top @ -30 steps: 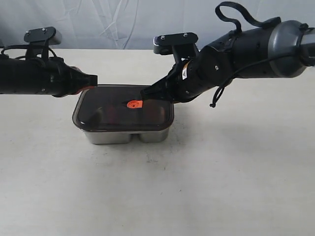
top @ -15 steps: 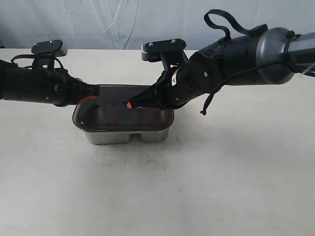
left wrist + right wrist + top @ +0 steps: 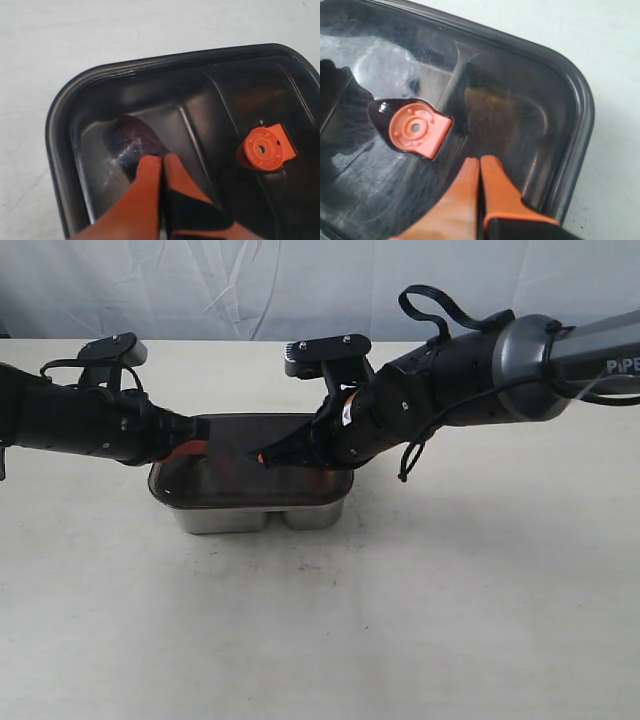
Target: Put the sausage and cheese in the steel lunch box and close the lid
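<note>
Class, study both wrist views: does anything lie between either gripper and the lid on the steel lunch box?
Nothing visible does. The left gripper and the right gripper, both shut, have their tips right at the lid, apparently touching it. Only its own orange tab sits on that surface.

White letters reading "PiPE" are showing on the grey tube of the right arm, far back from the right claw; the edge of the exterior view is cutting the word off. A small white sticker is sitting just behind that claw, its print too small to read.
</note>
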### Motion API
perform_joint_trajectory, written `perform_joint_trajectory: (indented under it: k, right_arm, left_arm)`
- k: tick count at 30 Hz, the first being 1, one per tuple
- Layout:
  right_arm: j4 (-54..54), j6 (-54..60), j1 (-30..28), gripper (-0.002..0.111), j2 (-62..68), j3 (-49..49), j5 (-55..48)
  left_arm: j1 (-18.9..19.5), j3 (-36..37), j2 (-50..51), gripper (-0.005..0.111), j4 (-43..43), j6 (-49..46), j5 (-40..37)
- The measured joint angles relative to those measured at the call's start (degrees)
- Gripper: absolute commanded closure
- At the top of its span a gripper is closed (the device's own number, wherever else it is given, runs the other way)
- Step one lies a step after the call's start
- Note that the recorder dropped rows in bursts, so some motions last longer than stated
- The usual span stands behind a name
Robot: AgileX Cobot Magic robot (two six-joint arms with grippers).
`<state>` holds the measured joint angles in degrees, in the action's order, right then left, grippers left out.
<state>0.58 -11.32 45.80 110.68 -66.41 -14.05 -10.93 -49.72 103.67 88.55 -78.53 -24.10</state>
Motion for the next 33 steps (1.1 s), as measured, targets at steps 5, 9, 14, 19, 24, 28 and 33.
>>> perform_joint_trajectory:
  k: [5, 9, 14, 19, 24, 28, 33]
  right_arm:
    - [0.65, 0.0, 0.0, 0.108, 1.05, -0.51, 0.22]
    - [1.0, 0.13, 0.0, 0.108, 1.17, -0.63, 0.22]
    - [0.56, -0.01, -0.32, 0.108, -0.6, -0.39, 0.01]
    - [-0.58, -0.01, -0.32, 0.108, -3.13, 0.18, -0.77]
    - [-1.48, 0.12, -0.78, 0.108, -3.24, 0.18, 2.7]
    - [-1.48, 0.12, -1.87, 0.108, -3.46, 0.18, 4.3]
    - [-1.48, 0.01, -2.1, 0.108, -3.46, 0.18, 4.19]
  left_arm:
    - [0.0, -0.35, 0.12, 0.106, -3.7, 5.11, -0.46]
    - [0.0, -0.57, -0.01, 0.106, -6.21, 8.35, -1.41]
    - [0.0, -0.8, -5.19, 0.106, -11.07, 8.5, -3.75]
    - [0.0, -0.82, -13.19, 0.106, -21.92, 17.73, -5.77]
    - [0.0, 1.22, -13.28, 0.106, -36.59, 32.06, -4.39]
    - [0.0, 1.93, -11.68, 0.106, -37.55, 33.16, -4.27]
    - [0.0, 2.03, -9.24, 0.106, -37.44, 33.28, -4.4]
